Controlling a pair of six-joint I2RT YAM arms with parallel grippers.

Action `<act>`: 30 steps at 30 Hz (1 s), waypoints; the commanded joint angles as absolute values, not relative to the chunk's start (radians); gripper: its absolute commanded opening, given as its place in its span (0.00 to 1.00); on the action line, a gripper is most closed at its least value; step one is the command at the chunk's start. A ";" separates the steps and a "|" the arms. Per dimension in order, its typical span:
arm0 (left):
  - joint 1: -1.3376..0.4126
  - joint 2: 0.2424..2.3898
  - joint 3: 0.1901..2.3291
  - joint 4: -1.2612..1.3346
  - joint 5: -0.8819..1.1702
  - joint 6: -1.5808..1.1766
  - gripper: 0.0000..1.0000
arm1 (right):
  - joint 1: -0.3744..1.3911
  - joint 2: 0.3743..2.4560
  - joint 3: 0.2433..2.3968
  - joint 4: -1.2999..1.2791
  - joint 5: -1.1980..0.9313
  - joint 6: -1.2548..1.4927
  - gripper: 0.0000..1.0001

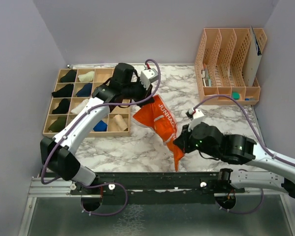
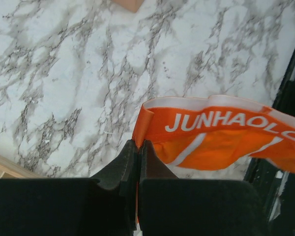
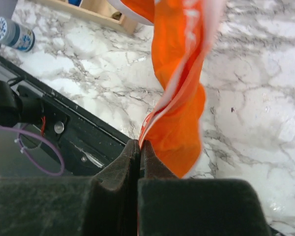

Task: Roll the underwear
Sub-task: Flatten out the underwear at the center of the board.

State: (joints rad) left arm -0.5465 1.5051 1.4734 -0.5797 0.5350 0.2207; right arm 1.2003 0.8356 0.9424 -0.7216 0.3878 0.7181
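The bright orange underwear point(image 1: 160, 123) with a white lettered waistband hangs stretched between my two grippers above the marble table. My left gripper point(image 1: 133, 104) is shut on its far corner; in the left wrist view the jaws point(image 2: 138, 143) pinch the waistband end of the underwear point(image 2: 221, 140). My right gripper point(image 1: 179, 142) is shut on the near end; in the right wrist view the jaws point(image 3: 139, 143) pinch the cloth edge of the underwear point(image 3: 179, 98). The rust-brown underwear is not in view.
A wooden compartment tray point(image 1: 51, 115) with small dark, blue and cream bundles stands at the left. A peach file rack point(image 1: 228, 64) stands at the back right. The black frame rail point(image 1: 152, 179) runs along the table's near edge.
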 commanded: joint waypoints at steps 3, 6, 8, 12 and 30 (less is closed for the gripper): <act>-0.551 1.288 1.414 -0.509 0.539 -0.049 0.00 | 1.197 0.921 1.204 -0.882 0.269 0.490 0.00; -0.551 1.167 1.369 -0.524 0.495 -0.138 0.00 | 1.196 0.895 1.274 -0.914 0.188 0.458 0.00; -0.552 1.084 1.320 -0.523 0.478 -0.252 0.00 | 1.196 0.891 1.315 -0.972 0.202 0.474 0.00; -0.552 1.042 1.216 -0.510 0.446 -0.402 0.00 | 1.196 0.946 1.339 -1.098 0.397 0.551 0.00; -0.548 1.554 1.434 -0.485 0.497 -0.290 0.00 | 0.143 1.413 1.136 -0.707 -0.574 0.154 0.00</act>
State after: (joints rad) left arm -0.5507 1.5723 1.3506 -0.5007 0.4648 -0.3237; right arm 0.1497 1.4220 1.0641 -0.7387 -0.3939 0.2436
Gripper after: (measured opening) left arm 0.024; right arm 0.020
